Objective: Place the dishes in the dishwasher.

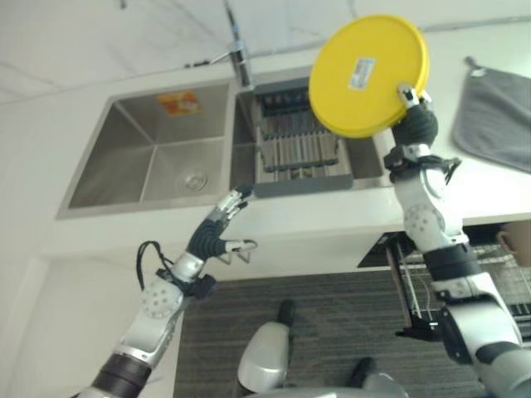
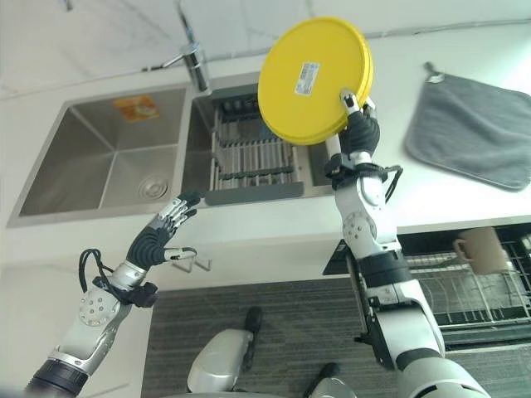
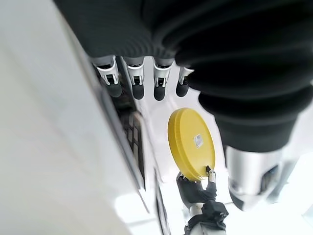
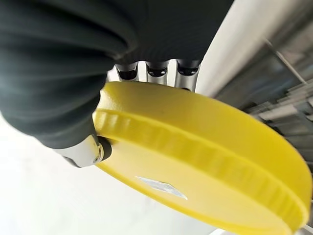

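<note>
A round yellow plate (image 1: 365,75) is held up on edge above the right sink basin, its underside with a small white label facing me. My right hand (image 1: 415,120) is shut on the plate's lower right rim, thumb on the underside and fingers behind it; the plate (image 4: 205,161) shows close in the right wrist view. My left hand (image 1: 220,228) hovers in front of the counter edge below the sink, fingers straight and holding nothing. The dishwasher's pulled-out lower rack (image 2: 473,286) sits at the lower right, below the counter.
A double steel sink (image 1: 153,153) has a faucet (image 1: 239,62) behind it and a dish rack (image 1: 294,149) in its right basin. A grey cloth (image 2: 473,133) lies on the counter at the right. A beige mug (image 2: 479,249) stands in the dishwasher rack.
</note>
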`<state>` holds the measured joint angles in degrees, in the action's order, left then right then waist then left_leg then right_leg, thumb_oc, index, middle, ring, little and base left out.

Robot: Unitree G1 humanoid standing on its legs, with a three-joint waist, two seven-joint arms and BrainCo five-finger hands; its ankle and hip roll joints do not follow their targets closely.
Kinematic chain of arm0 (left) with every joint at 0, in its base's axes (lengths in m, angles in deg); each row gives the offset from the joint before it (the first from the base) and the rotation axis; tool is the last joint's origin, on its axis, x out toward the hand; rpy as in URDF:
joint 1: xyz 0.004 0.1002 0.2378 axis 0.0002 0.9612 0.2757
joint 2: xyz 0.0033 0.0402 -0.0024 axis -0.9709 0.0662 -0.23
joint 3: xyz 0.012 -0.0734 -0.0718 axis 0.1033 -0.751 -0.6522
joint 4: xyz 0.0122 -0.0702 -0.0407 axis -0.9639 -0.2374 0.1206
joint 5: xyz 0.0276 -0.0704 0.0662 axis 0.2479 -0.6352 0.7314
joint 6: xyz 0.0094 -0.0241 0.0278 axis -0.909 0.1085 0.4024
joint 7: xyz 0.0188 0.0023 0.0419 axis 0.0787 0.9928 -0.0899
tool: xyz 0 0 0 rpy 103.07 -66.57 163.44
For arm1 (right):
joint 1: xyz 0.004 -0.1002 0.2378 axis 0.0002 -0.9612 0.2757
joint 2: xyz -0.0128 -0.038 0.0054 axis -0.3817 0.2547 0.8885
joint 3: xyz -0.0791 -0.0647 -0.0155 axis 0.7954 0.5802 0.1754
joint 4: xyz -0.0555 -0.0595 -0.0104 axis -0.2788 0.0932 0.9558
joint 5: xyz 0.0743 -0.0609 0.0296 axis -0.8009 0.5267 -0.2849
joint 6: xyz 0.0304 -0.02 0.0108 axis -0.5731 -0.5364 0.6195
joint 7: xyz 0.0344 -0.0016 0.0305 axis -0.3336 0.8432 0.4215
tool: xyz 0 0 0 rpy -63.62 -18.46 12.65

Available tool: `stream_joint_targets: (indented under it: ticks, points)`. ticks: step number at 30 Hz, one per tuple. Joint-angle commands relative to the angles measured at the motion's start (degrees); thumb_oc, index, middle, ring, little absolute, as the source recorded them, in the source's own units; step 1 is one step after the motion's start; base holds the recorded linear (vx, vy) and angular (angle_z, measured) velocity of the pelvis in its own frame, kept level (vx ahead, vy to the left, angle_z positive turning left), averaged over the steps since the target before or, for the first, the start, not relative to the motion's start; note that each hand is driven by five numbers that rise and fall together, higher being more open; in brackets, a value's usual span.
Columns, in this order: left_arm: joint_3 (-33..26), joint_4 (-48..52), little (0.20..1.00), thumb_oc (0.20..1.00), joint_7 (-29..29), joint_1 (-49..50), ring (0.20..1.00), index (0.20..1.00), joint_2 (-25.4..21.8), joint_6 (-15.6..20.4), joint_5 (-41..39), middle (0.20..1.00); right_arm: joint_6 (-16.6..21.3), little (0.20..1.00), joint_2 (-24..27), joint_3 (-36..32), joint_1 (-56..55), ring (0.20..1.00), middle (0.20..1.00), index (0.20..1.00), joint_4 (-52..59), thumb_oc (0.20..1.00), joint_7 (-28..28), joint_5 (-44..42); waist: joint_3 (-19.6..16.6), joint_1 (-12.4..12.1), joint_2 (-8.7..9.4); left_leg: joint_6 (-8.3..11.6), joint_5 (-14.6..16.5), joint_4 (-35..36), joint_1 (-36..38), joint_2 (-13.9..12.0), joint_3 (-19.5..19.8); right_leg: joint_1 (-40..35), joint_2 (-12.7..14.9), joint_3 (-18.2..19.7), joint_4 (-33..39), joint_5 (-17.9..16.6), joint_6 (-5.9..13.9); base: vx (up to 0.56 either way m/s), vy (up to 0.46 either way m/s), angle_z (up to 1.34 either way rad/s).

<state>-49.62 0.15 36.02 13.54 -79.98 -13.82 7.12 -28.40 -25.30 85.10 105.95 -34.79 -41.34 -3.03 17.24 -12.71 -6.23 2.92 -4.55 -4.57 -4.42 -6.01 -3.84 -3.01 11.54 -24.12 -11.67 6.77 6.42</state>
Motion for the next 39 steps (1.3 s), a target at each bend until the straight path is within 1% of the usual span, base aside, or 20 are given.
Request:
stream_joint_targets:
  ticks: [1,2,3,4,8,10,11,12,16,17,18,19,22,23,25,28,33,34,39]
  points:
    - [2.11,-1.59,1.0,1.0,2.09,-2.73,1.0,1.0,-0.49,2.02,1.27,1.0,7.35,0.2,-1.82,-1.07,0.43,0.2,0.2,0.2,8.45,0.2,1.29,-1.53,-5.14,1.54,3.33,0.29,5.18,2.02,4.75,-1.85,-2.74,-0.38,0.25,4.03,0.78,0.88,-0.56,-0.13,-0.112,-0.47]
    - [2.32,-1.63,1.0,1.0,2.48,-3.27,1.0,1.0,-0.29,1.78,1.4,1.0,7.84,0.2,-2.11,-1.12,-0.45,0.2,0.2,0.2,9.43,0.2,1.16,-1.88,-5.45,2.42,3.63,0.39,5.46,1.88,5.19,-2.13,-3.31,-0.52,0.02,4.75,1.5,0.59,-0.56,-0.16,-0.137,-0.64]
    - [2.5,-1.99,1.0,1.0,3.27,-3.83,1.0,1.0,0.06,1.76,1.6,1.0,8.07,0.2,-2.71,-1.22,-2.09,0.2,0.2,0.2,10.91,0.2,1.37,-2.09,-5.9,3.87,4.05,0.56,5.75,1.76,5.92,-2.52,-4.23,-0.7,-0.3,5.88,2.62,0.0,-0.5,-0.22,-0.216,-0.78]
    - [2.83,-2.45,1.0,1.0,4.35,-4.32,1.0,1.0,0.72,1.82,2.03,1.0,9.38,0.2,-3.3,-1.77,-6.07,0.2,0.2,0.2,13.05,0.2,2.7,-3.89,-6.6,6.41,4.6,0.89,6.12,1.77,7.2,-3.35,-6.12,-0.97,-1.0,8.0,4.45,-0.89,-0.44,-0.19,-0.194,-0.66]
    - [2.97,-2.68,1.0,1.0,4.53,-4.22,1.0,1.0,1.93,2.1,3.17,1.0,10.95,0.2,-3.1,-4.0,-12.98,0.2,0.2,0.2,15.42,0.2,6.45,-7.42,-7.5,9.88,5.27,1.48,6.17,1.84,8.74,-4.61,-8.56,-1.31,-1.93,10.81,6.14,-1.87,-0.37,-0.09,-0.123,-0.77]
    - [3.21,-2.39,1.0,1.0,4.79,-4.12,1.0,1.0,2.74,2.21,4.38,1.0,12.18,0.2,-2.57,-7.24,-19.58,0.2,0.2,0.2,17.08,0.2,10.87,-11.25,-8.2,13.27,5.8,2.15,6.09,2.18,10.12,-5.82,-11.04,-1.62,-2.43,12.95,7.8,-2.82,-0.13,-0.08,-0.132,-0.94]
    - [3.26,-2.42,1.0,1.0,4.81,-4.12,1.0,1.0,2.76,2.24,4.41,1.0,12.18,0.2,-2.55,-7.27,-19.65,0.2,0.2,0.2,17.08,0.2,10.95,-11.3,-8.21,13.18,5.78,2.16,6.08,2.23,10.2,-5.83,-11.11,-1.64,-2.45,13.02,7.83,-2.84,-0.13,-0.04,-0.08,-0.78]
    - [3.43,-2.69,1.0,1.0,4.86,-4.56,1.0,1.0,3.07,2.2,4.55,1.0,12.86,0.2,-2.5,-8.31,-21.33,0.2,0.2,0.2,17.47,0.2,11.83,-11.56,-8.46,14.15,5.91,2.31,6.0,2.37,10.51,-6.13,-11.81,-1.74,-2.53,13.42,8.17,-3.01,-0.06,-0.02,-0.04,-0.53]
    - [3.58,-3.26,1.0,1.0,5.2,-6.3,1.0,1.0,3.99,1.43,4.6,1.0,12.67,0.2,-1.74,-12.4,-28.11,0.2,0.2,0.2,19.67,0.2,13.7,-12.06,-9.17,17.91,6.09,2.7,5.57,2.77,12.03,-7.35,-15.24,-1.55,-2.46,14.74,7.96,-3.51,0.28,0.0,-0.028,-0.44]
    - [3.09,-3.16,1.0,1.0,4.98,-6.27,1.0,1.0,4.21,1.32,4.43,1.0,11.85,0.2,-1.97,-13.94,-30.22,0.2,0.2,0.2,20.15,0.2,13.63,-11.79,-9.26,18.99,6.06,2.75,5.61,2.71,12.39,-7.59,-16.16,-1.49,-2.34,14.97,7.88,-3.6,0.37,0.05,-0.012,-0.69]
    - [2.45,-2.9,1.0,1.0,4.78,-6.04,1.0,1.0,4.28,1.14,4.37,1.0,9.97,0.2,-2.29,-15.49,-33.09,0.2,0.2,0.2,19.88,0.2,15.2,-12.33,-9.39,20.13,6.07,2.77,5.78,2.62,12.74,-7.74,-17.17,-1.37,-2.19,15.16,7.92,-3.77,0.52,0.05,-0.02,-0.63]
    - [2.06,-2.5,1.0,1.0,4.3,-5.8,1.0,1.0,4.36,0.99,4.51,1.0,8.64,0.2,-2.63,-16.25,-34.76,0.2,0.2,0.2,18.87,0.2,15.59,-12.89,-9.43,20.82,6.13,2.65,6.07,2.52,12.95,-7.67,-17.94,-1.26,-1.96,15.27,8.15,-4.05,0.64,0.04,-0.024,-0.56]
    - [1.52,-1.69,1.0,1.0,3.09,-5.28,1.0,1.0,4.4,0.43,4.68,1.0,7.18,0.2,-3.66,-16.78,-37.62,0.2,0.2,0.2,15.52,0.2,18.3,-13.36,-9.35,21.52,6.22,2.36,6.47,2.61,13.21,-7.23,-18.7,-1.06,-1.46,15.19,8.59,-4.64,1.03,0.05,-0.031,-0.33]
    - [1.57,-1.27,1.0,1.0,2.6,-5.08,1.0,1.0,4.42,0.14,4.96,1.0,6.56,0.2,-3.94,-16.46,-38.12,0.2,0.2,0.2,14.33,0.2,18.53,-13.62,-9.24,21.43,6.2,2.21,6.66,2.71,13.2,-6.9,-18.49,-1.03,-1.29,15.09,8.68,-4.75,1.13,0.05,-0.022,-0.07]
    - [1.75,-0.77,1.0,1.0,2.57,-4.89,1.0,1.0,4.46,-0.17,5.06,1.0,6.49,0.2,-4.44,-15.59,-38.43,0.2,0.2,0.2,13.13,0.2,18.2,-13.1,-9.09,21.26,6.1,2.07,6.77,3.1,13.18,-6.51,-18.25,-0.97,-1.05,14.87,8.82,-4.84,1.3,0.05,-0.003,0.07]
    - [1.85,0.32,1.0,1.0,2.08,-4.29,1.0,1.0,4.3,-0.64,4.97,1.0,5.56,0.2,-5.59,-14.0,-38.44,0.2,0.2,0.2,9.53,0.2,17.3,-12.57,-8.58,20.1,5.6,1.64,7.03,3.86,13.01,-5.26,-16.36,-0.97,-0.66,14.78,8.88,-4.94,1.66,0.1,0.006,0.21]
    - [2.1,1.75,1.0,1.0,1.93,-3.71,1.0,1.0,3.92,-1.07,6.31,1.0,6.31,0.2,-6.18,-12.32,-37.55,0.2,0.2,0.2,8.01,0.2,16.83,-12.59,-7.55,18.46,4.84,1.36,6.94,5.0,11.42,-4.07,-13.85,0.22,0.37,14.04,8.76,-5.12,2.27,0.01,0.036,0.26]
    - [1.88,2.53,1.0,1.0,1.74,-3.23,1.0,1.0,3.54,-1.52,6.35,1.0,6.64,0.2,-6.14,-11.92,-37.0,0.2,0.2,0.2,7.16,0.2,16.63,-12.46,-7.19,17.56,4.48,1.22,6.88,5.38,10.91,-3.56,-12.72,0.4,0.8,13.54,8.64,-5.08,2.42,0.01,0.072,0.32]
    - [1.7,3.29,1.0,1.0,1.46,-1.89,1.0,1.0,2.97,-1.27,6.17,1.0,6.1,0.2,-6.09,-10.85,-35.52,0.2,0.2,0.2,4.93,0.2,12.66,-10.86,-6.54,15.71,3.74,0.95,7.01,5.23,9.82,-2.7,-10.62,0.68,1.49,12.75,7.92,-4.66,2.49,0.02,0.086,0.2]
